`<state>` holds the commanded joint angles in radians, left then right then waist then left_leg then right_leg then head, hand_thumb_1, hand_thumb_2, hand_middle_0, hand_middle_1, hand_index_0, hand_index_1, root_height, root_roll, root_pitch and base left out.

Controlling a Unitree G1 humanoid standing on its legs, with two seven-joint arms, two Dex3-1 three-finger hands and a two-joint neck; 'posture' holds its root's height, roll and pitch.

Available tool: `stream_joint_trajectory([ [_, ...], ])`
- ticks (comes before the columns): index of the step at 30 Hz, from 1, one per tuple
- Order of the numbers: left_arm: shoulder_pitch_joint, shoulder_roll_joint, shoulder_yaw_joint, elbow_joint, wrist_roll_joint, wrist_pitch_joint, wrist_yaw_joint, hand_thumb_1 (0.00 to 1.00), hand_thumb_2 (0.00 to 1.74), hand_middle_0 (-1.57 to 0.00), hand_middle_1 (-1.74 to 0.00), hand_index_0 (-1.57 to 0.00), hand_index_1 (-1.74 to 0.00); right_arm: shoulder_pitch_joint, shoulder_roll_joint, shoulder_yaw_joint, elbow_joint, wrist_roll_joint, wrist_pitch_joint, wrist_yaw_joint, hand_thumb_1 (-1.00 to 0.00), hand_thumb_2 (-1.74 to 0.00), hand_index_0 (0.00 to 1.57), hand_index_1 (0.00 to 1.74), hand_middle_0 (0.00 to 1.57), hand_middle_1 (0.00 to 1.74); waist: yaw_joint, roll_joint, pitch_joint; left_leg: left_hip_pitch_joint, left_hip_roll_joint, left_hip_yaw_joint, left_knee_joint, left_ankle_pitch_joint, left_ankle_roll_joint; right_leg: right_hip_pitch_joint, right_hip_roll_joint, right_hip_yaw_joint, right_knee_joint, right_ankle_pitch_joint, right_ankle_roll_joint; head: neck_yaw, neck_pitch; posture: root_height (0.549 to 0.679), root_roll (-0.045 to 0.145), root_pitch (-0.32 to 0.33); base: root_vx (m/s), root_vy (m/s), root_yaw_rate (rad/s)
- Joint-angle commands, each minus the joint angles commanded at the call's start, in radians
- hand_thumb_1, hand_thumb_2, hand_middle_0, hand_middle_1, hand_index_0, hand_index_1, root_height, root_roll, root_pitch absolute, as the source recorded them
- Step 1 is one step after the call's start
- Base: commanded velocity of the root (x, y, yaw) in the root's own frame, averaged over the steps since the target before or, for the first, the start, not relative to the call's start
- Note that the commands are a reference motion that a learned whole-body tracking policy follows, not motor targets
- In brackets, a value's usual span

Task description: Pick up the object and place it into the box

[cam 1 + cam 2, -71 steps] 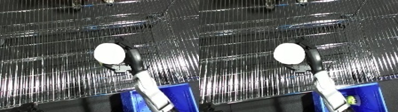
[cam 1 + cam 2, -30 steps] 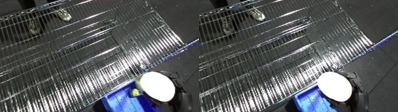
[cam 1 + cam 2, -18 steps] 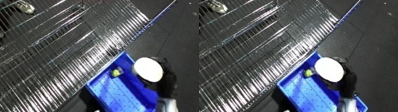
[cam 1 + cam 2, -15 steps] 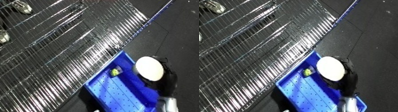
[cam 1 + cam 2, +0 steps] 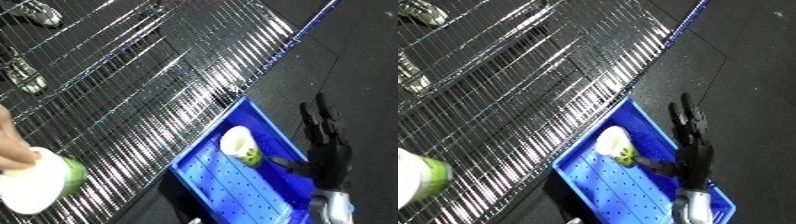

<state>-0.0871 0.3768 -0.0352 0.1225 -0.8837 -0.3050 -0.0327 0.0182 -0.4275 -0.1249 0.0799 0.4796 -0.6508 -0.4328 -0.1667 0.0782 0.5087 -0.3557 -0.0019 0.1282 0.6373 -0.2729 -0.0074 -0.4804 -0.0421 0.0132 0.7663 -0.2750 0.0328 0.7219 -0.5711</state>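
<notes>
One white-and-green object (image 5: 240, 145) is lying inside the blue bin (image 5: 213, 186), and the right hand (image 5: 325, 145) is just beside it over the bin's rim, fingers spread straight, holding nothing.

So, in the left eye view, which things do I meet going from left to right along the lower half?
White and green cup held by a person's hand → white object lying in the blue bin → open right robot hand.
</notes>
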Motion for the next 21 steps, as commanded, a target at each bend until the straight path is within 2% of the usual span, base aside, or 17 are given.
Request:
stream_joint_trajectory([
  [8,0.006,0.002,0.005,-0.002,-0.002,0.002,-0.002,1.00,1.74,-1.57,-1.74,-1.57,-1.74,0.010,0.015,0.017,-0.012,0.017,0.035,0.062,0.00,0.00,0.00,0.00,0.00,0.00,0.009,-0.007,-0.001,-0.007,-0.002,-0.009,0.005,0.002,0.0018,0.001,0.0010,-0.006,0.010,-0.005,-0.0030,-0.050,-0.019,0.643,0.099,0.033,0.012,-0.008,0.029],
  [10,0.014,0.004,0.003,-0.006,-0.004,0.004,-0.006,1.00,1.74,-1.57,-1.74,-1.57,-1.74,0.005,0.013,0.035,-0.031,-0.002,0.052,0.114,0.00,0.00,0.00,0.00,0.00,0.00,0.019,-0.012,-0.003,-0.010,-0.003,-0.016,0.010,0.005,0.0013,0.009,-0.0027,-0.013,0.008,-0.006,-0.0052,-0.108,-0.028,0.643,0.099,0.028,0.025,-0.028,0.074],
  [11,0.014,0.004,0.003,-0.006,-0.004,0.004,-0.006,1.00,1.74,-1.57,-1.74,-1.57,-1.74,0.005,0.013,0.035,-0.031,-0.002,0.052,0.114,0.00,0.00,0.00,0.00,0.00,0.00,0.019,-0.012,-0.003,-0.010,-0.003,-0.016,0.010,0.005,0.0013,0.009,-0.0027,-0.013,0.008,-0.006,-0.0052,-0.108,-0.028,0.643,0.099,0.028,0.025,-0.032,0.082],
  [12,0.016,0.005,0.000,-0.009,-0.002,0.009,-0.009,1.00,1.74,-1.57,-1.74,-1.57,-1.74,-0.008,0.011,0.056,-0.048,-0.008,0.076,0.167,0.00,0.00,0.00,0.00,0.00,0.00,0.030,-0.016,-0.005,-0.013,-0.004,-0.023,0.014,0.006,0.0007,0.014,-0.0055,-0.019,0.007,-0.006,-0.0068,-0.150,-0.029,0.644,0.100,0.024,0.023,-0.049,0.115],
  [14,0.012,0.007,-0.005,-0.012,0.004,0.018,-0.010,1.00,1.74,-1.57,-1.74,-1.57,-1.74,-0.026,0.006,0.083,-0.070,-0.016,0.110,0.216,0.00,0.00,0.00,0.00,0.00,0.00,0.042,-0.022,-0.009,-0.017,-0.005,-0.032,0.018,0.006,0.0006,0.018,-0.0078,-0.025,0.006,-0.007,-0.0080,-0.194,-0.038,0.644,0.099,0.021,0.020,-0.066,0.132],
  [16,0.004,0.010,-0.009,-0.011,0.013,0.029,-0.012,1.00,1.74,-1.57,-1.74,-1.57,-1.74,-0.048,-0.002,0.111,-0.092,-0.023,0.147,0.251,0.00,0.00,0.00,0.00,0.00,0.00,0.056,-0.030,-0.014,-0.024,-0.006,-0.041,0.022,0.006,0.0007,0.020,-0.0091,-0.033,0.006,-0.007,-0.0086,-0.233,-0.047,0.643,0.097,0.020,0.014,-0.084,0.136],
  [17,0.004,0.010,-0.009,-0.011,0.013,0.029,-0.012,1.00,1.74,-1.57,-1.74,-1.57,-1.74,-0.048,-0.002,0.111,-0.092,-0.023,0.147,0.251,0.00,0.00,0.00,0.00,0.00,0.00,0.056,-0.030,-0.014,-0.024,-0.006,-0.041,0.022,0.006,0.0007,0.020,-0.0091,-0.033,0.006,-0.007,-0.0086,-0.233,-0.047,0.643,0.097,0.020,0.011,-0.088,0.136],
  [19,-0.013,0.018,-0.014,-0.003,0.026,0.046,-0.015,1.00,1.74,-1.57,-1.74,-1.57,-1.74,-0.079,-0.010,0.151,-0.115,-0.027,0.200,0.290,0.00,0.00,0.00,0.00,0.00,0.00,0.078,-0.046,-0.020,-0.042,-0.007,-0.055,0.038,0.005,0.0008,0.019,-0.0107,-0.045,0.015,-0.009,-0.0083,-0.295,-0.068,0.642,0.092,0.017,0.010,-0.108,0.148],
  [21,-0.020,0.023,-0.016,0.002,0.036,0.057,-0.020,1.00,1.74,-1.57,-1.74,-1.57,-1.74,-0.096,-0.011,0.176,-0.126,-0.035,0.231,0.307,0.00,0.00,0.00,0.00,0.00,0.00,0.094,-0.055,-0.024,-0.054,-0.008,-0.065,0.052,0.003,0.0017,0.018,-0.0130,-0.054,0.024,-0.011,-0.0081,-0.326,-0.080,0.641,0.088,0.014,0.017,-0.108,0.158],
])
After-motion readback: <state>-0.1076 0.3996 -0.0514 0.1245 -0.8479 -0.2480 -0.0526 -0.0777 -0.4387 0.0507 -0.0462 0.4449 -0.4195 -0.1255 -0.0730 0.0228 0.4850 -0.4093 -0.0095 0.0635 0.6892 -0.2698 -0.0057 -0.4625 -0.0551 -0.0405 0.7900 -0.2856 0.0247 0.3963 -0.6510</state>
